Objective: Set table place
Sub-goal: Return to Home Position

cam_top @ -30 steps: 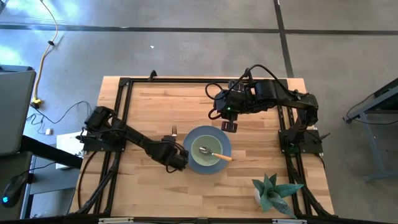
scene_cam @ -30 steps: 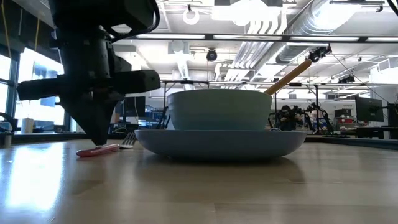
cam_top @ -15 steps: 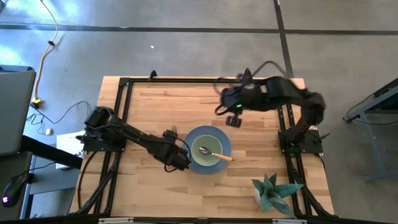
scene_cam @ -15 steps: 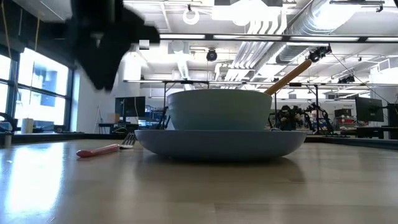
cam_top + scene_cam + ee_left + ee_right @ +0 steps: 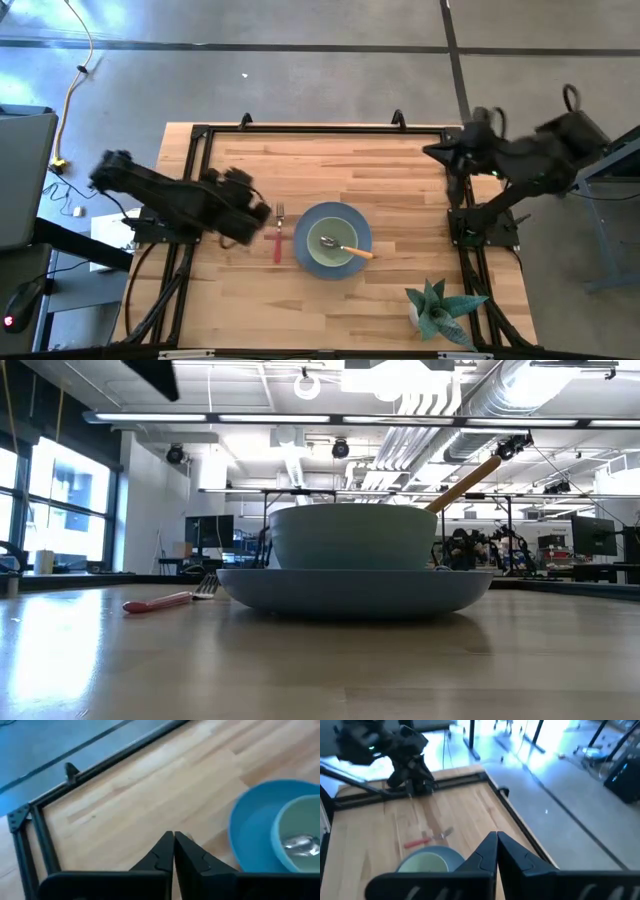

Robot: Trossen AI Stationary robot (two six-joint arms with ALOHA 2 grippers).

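The blue-grey plate point(image 5: 360, 228) lies on the table point(image 5: 400, 180) with the pale green bowl point(image 5: 322, 256) standing in it. The spoon point(image 5: 345, 248) rests in the bowl, its orange handle point(image 5: 462, 485) slanting up over the rim. The red-handled fork point(image 5: 277, 240) lies flat on the wood just left of the plate. My left gripper point(image 5: 264, 213) hovers shut, left of the fork and above the table, holding nothing. My right gripper point(image 5: 432, 152) is shut and empty near the far right corner.
A spiky teal-green potted plant point(image 5: 440, 310) stands at the near right corner. A black rail frame point(image 5: 300, 130) borders the table top. Bare wood lies between the plate and the far rail.
My left gripper has risen off the fork's handle and drawn back toward the table's left edge; the fork stays where it lay. My right gripper has swung from beside the plate's far side toward the far right corner.
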